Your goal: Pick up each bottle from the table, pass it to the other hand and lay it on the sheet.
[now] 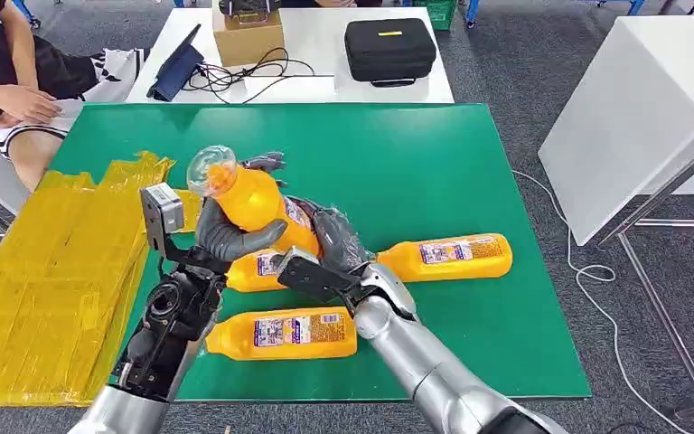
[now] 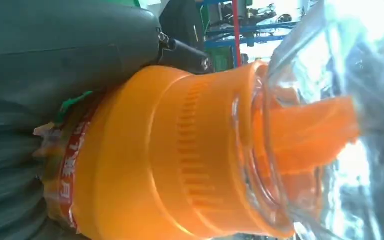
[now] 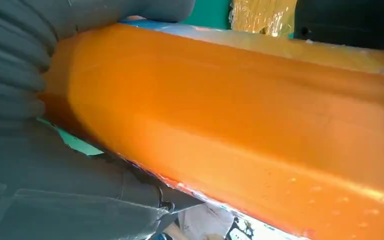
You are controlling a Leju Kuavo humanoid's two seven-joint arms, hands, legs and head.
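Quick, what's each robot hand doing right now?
Left hand: holding the raised orange plastic bottle with a clear cap.
Right hand: holding the same bottle.

The floor (image 1: 506,63) is grey carpet. A white table (image 1: 316,41) stands behind, with a black case (image 1: 389,50) and a brown box (image 1: 248,38).

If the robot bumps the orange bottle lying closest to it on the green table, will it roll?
Probably. The nearest bottle lies on its side on the green table and looks rounded. Its body looks full of orange liquid, so it is likely heavy and slow to start. The plastic looks smooth, maybe slippery.
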